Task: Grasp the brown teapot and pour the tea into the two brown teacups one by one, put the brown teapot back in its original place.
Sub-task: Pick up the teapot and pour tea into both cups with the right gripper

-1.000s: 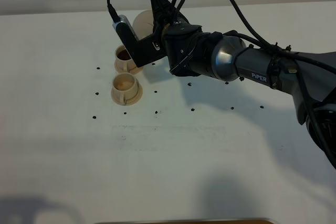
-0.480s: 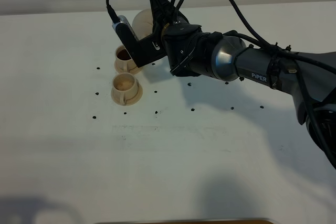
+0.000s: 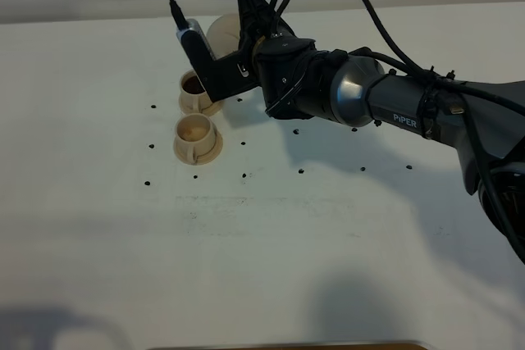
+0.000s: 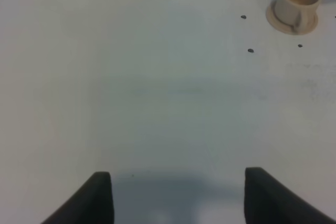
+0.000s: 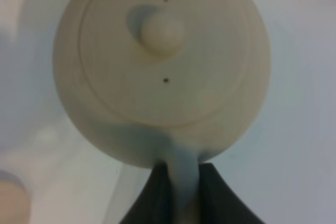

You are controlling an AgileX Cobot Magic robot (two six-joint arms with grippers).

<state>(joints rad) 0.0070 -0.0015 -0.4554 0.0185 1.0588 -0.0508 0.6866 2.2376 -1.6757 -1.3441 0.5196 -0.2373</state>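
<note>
Tan clay first: the brown teapot (image 3: 222, 33) stood at the far side of the table (image 3: 262, 252), just right of and beyond the cups, and the right arm hid most of it in the high view. The right gripper (image 5: 177, 198) was clenched on the loop handle (image 5: 181, 174). Its wrist view looked straight onto the lid and the knob (image 5: 161, 31). We could not tell whether the pot rested on anything.

Compared with a second before, we noted that the wrist had stayed where it was, and the pot had barely shifted. The far teacup (image 3: 194, 93) held dark tea (image 3: 194, 84), which looked reddish earlier and browner now. The near teacup (image 3: 195, 135) was pale inside and had not moved on its saucer (image 3: 210, 152).

The left gripper (image 4: 177, 196) hung released, with nothing between its jaws, over bare table well apart from the cups.
</note>
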